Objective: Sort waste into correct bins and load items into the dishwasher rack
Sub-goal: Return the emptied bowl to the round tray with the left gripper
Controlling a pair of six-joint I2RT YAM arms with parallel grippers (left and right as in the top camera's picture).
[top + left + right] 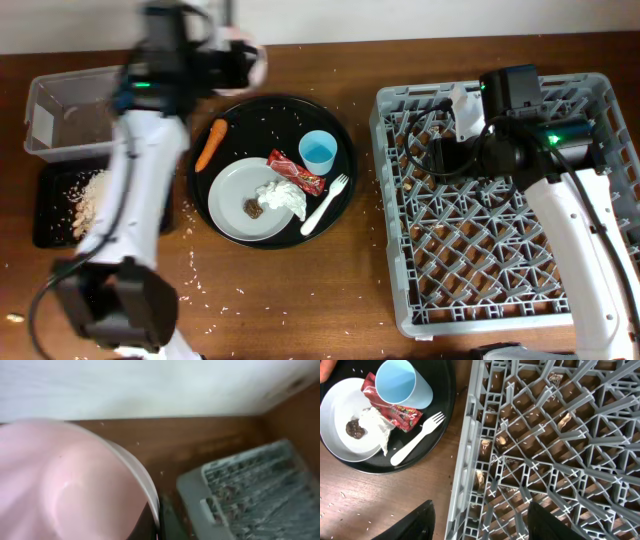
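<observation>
The dishwasher rack (450, 260) is sitting at the right with the right gripper (480, 522) hanging spread-fingered over its left edge, the round black tray (245, 115) just left of it is carrying plate (230, 190), cup (318, 152) and fork (325, 203), and the left gripper (232, 62) is pinching the pink bowl (65, 490) beyond the tray's far rim.

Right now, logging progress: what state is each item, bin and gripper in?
Pink bowl: held aloft.
Blue cup: upright, empty.
Grey plate: holds napkin and brown chunk.
White fork: lying flat.
Dishwasher rack: no dishes visible.
Black rectangular tray: holds rice scraps.
Right gripper: open, empty.
</observation>
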